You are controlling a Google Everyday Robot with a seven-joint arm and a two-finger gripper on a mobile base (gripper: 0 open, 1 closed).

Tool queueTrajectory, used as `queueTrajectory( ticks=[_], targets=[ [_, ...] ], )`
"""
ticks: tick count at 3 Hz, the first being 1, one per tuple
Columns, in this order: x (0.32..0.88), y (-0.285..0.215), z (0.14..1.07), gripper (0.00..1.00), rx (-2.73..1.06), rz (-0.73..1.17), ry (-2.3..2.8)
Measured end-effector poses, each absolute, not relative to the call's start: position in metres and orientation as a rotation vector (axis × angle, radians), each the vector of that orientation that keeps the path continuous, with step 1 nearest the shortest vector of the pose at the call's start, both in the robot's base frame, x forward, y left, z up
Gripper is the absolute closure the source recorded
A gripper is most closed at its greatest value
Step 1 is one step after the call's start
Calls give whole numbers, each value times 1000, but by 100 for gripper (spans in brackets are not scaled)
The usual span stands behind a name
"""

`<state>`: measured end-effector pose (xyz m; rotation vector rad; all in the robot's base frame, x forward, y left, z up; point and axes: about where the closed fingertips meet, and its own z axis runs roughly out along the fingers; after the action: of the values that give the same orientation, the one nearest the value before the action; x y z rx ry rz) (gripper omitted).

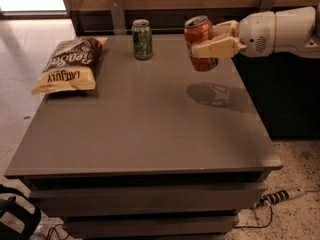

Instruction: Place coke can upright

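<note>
Above the table (150, 129), jaws clasp the coke can (198, 31)

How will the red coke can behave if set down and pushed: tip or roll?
The pincer holds the coke can nearly upright above the far side of the table. Tall and narrow, it would probably tip if nudged high; its round side would then likely let it roll.

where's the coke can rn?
Camera view, upper right of centre: the coke can is held by the gripper above the table's far right area, clear of the surface, right of the green can.
</note>
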<state>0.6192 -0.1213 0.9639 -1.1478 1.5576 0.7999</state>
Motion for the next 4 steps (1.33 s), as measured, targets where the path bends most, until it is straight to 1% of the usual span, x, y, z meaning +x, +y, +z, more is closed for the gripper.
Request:
queueTrajectory(
  ticks=[2, 4],
  targets=[
    [628, -112, 943, 100, -1103, 922, 1504],
    [633, -112, 925, 100, -1030, 989, 1455]
  ],
)
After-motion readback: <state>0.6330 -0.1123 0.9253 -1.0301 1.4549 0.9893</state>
